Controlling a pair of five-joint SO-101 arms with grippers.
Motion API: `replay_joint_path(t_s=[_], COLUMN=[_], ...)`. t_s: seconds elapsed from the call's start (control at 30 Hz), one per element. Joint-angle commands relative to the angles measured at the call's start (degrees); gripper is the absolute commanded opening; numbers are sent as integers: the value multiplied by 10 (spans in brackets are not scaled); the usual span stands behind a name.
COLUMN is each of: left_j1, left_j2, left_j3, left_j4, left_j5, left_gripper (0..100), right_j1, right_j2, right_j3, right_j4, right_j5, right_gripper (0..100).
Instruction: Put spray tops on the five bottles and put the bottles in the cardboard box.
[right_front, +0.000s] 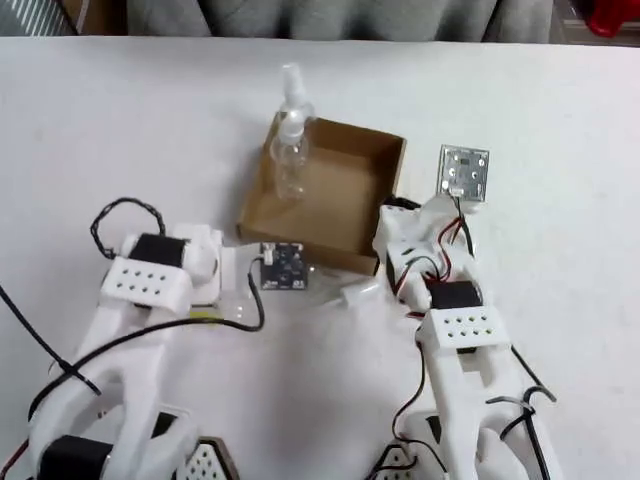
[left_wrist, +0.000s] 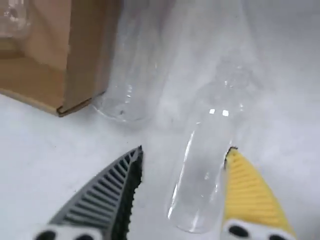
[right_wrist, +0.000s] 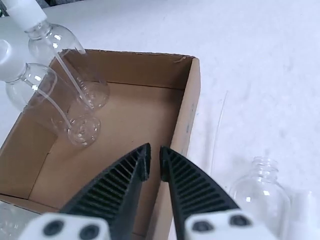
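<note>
Left gripper (left_wrist: 185, 150): fingers spread wide around a clear bottle (left_wrist: 202, 175) lying on the table (left_wrist: 45, 150), not clamped
Right gripper (right_wrist: 155, 148): fingers almost together, empty, over the cardboard box (right_wrist: 187, 115)
Box corner: two spray-topped bottles (right_wrist: 37, 82) standing
Beside box: open bottle (right_wrist: 260, 192)

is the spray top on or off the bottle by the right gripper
Off: the bottle beside the cardboard box shows a bare, open threaded neck.

A white surface (right_front: 560, 90) spreads across the view. Behind its far edge hangs grey folded fabric (right_front: 400, 15), with a red object (right_front: 612, 15) at the corner.
</note>
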Motion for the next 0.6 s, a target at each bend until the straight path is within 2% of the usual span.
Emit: replay_joint_path(t_s=[0.0,0.13,0.47,0.57], left_j1=[29,49,49,43], left_j2=[12,12,13,15], left_j3=[29,46,48,49], left_j4=[-30,-30,-41,-62], left_j5=[-10,-11,-18,6], left_gripper=[253,253,253,263], right_j1=[-5,-5,-6,-6], right_j2=[-1,-1,-1,-1], right_j3=[-31,-31,-31,-31], right_j4=[-12,-13,-13,-12], right_j5=[6,6,6,6], right_gripper=[18,18,18,18])
